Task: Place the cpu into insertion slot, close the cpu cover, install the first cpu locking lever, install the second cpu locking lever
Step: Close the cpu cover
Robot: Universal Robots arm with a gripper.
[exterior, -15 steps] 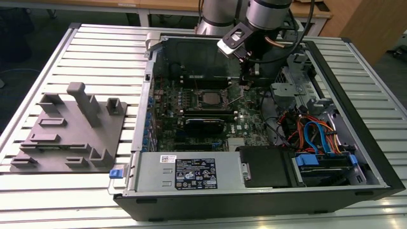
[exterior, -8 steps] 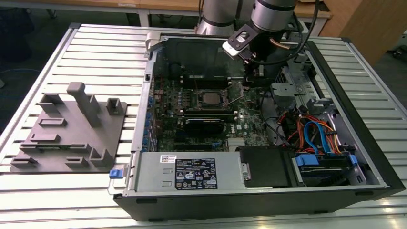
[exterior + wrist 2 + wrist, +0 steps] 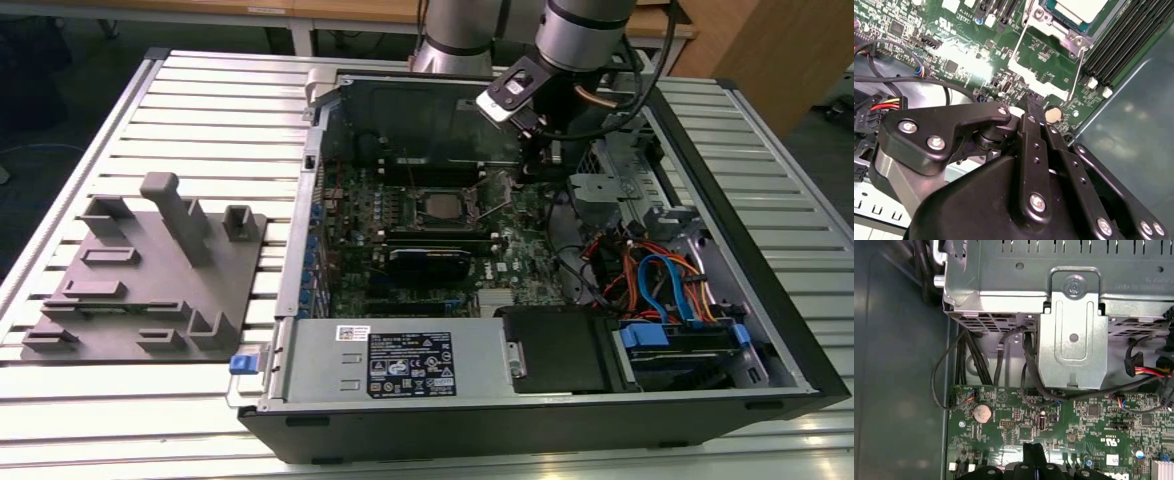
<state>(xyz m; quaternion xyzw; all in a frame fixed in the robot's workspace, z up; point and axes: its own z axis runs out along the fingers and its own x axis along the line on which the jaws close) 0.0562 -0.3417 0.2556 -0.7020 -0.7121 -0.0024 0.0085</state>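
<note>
Cpu (image 3: 1076,7) (partly cut off) in insertion slot (image 3: 412,205)

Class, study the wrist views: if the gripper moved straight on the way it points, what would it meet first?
The gripper would likely meet the green circuit board first, beside the round silver battery; depth is hard to judge.

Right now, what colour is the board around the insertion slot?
Green, dotted with small dark components. The circuit board shows best in the second wrist view.
</note>
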